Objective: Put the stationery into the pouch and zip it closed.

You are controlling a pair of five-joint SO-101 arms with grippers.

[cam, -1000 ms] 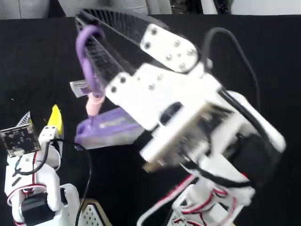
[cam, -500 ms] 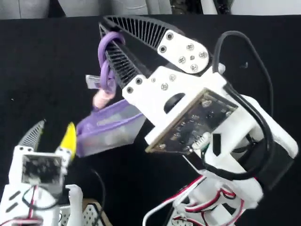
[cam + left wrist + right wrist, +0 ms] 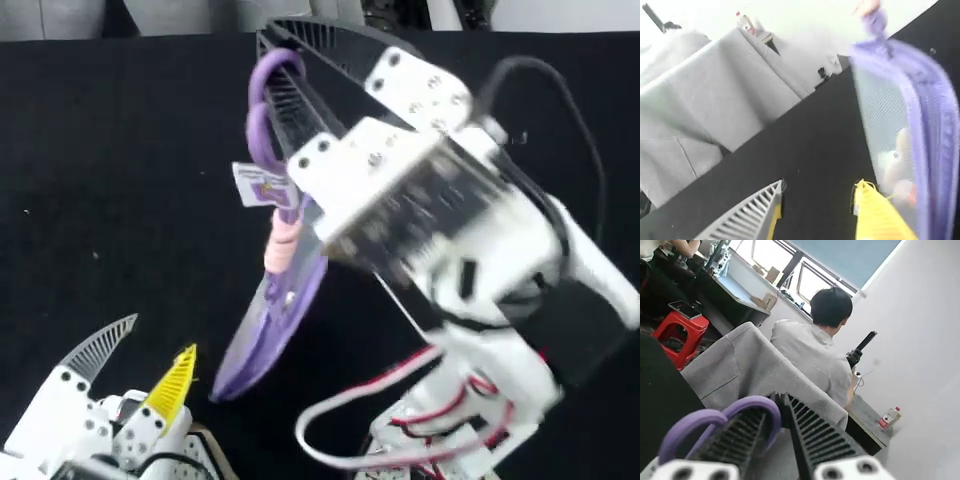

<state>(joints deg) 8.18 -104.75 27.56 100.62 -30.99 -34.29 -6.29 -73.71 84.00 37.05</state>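
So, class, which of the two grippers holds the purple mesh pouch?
The right gripper: black ribbed jaws pinch the purple mesh pouch by its loop. The left gripper, yellow-jawed, is open, empty.

Purple mesh pouch (image 3: 266,338) hangs tilted by purple loop (image 3: 257,115), pale stationery (image 3: 892,165) inside

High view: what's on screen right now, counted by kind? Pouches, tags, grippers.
Pouch: 1
Tag: 1
Grippers: 2, the left gripper and the right gripper
Total: 4
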